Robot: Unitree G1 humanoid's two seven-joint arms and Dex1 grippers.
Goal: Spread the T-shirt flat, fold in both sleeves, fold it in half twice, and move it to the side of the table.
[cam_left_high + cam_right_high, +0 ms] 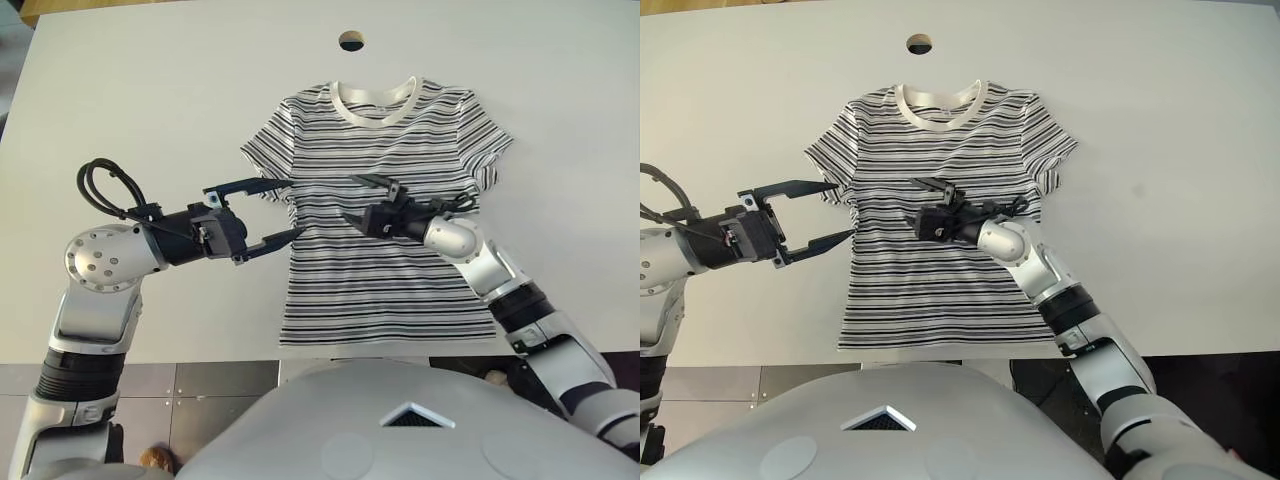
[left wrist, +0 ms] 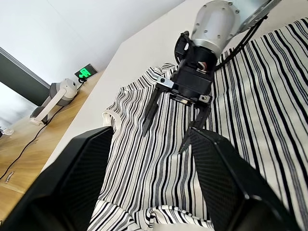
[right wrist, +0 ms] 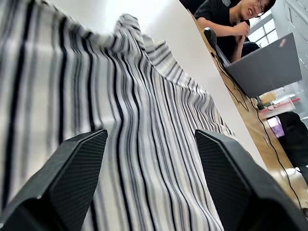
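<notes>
T-shirt [image 1: 330, 270] lies face up and already spread on the table [image 1: 150, 100], with its collar [image 1: 374, 100] at the far end, just short of a round hole [image 1: 351, 41], and its hem nearest you.

Left of the collar, the left sleeve [image 1: 268, 150] lies flat and angled outward. The left gripper [image 1: 296, 207] sits nearer you than the collar and out to its left. Its 2 fingers are spread wide at the shirt's side edge, just under that sleeve, with nothing between them.

Almost straight below the collar, the right gripper [image 1: 347, 198] hangs over the chest, its fingers apart and empty. Whether it touches the cloth is unclear.

Right of the collar, the right sleeve [image 1: 490, 150] shows slight bunching.

Expect light, limp knit fabric that drags and wrinkles rather than slides. Pinch only the top layers at the sleeve hem or shoulder seam, lift low, and lay each sleeve inward toward the collar line.
</notes>
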